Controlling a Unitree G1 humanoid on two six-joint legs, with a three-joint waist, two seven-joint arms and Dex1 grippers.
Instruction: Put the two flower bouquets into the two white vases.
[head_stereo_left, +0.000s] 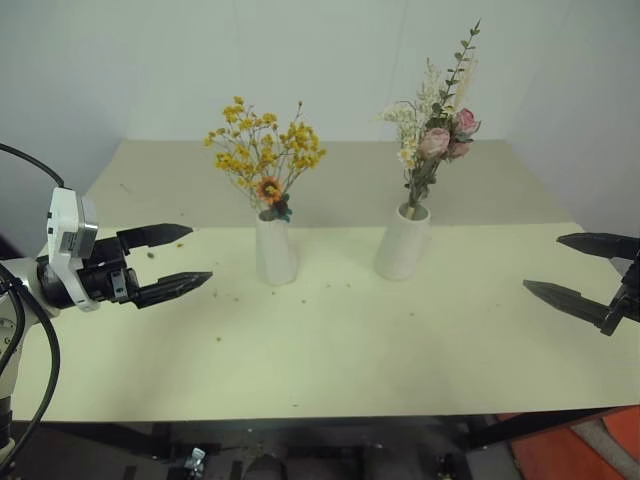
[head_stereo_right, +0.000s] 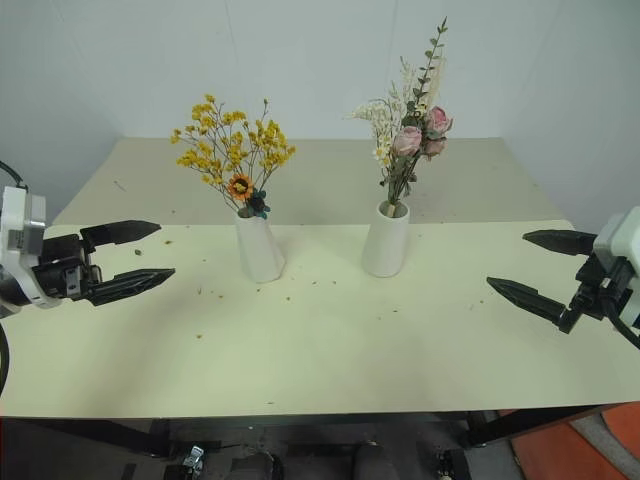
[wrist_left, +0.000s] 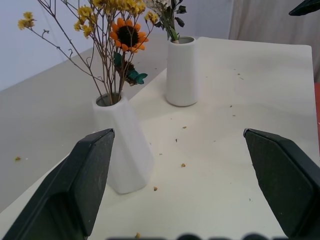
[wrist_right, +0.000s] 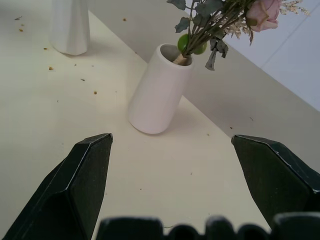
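Nearest to the robot, at the worktop's front part: the left hand hangs over the left side and the right hand over the right side. Both have their two black fingers spread wide apart, and both carry nothing. Each hand points inward, approx. toward the middle of the worktop, and each is well apart from the vases.

Between the hands the pale yellow surface has many small brown crumbs, scattered mostly in front of the left vase.

Further back, near the line where the front board meets the rear one, the two vases stand upright side by side but not touching. On the left is the slim tapering white vase with narrow mouth. The yellow dried flower bouquet, incl. one orange bloom with dark centre, stands in it, thin brown stems going into the mouth. On the right is the wider cylinder white vase. The pink rose bouquet w/ white sprigs and green leaves stands in it, stems leaning a bit to one side.

Behind is a plain white wall. No brand, label or writing can be read on anything.
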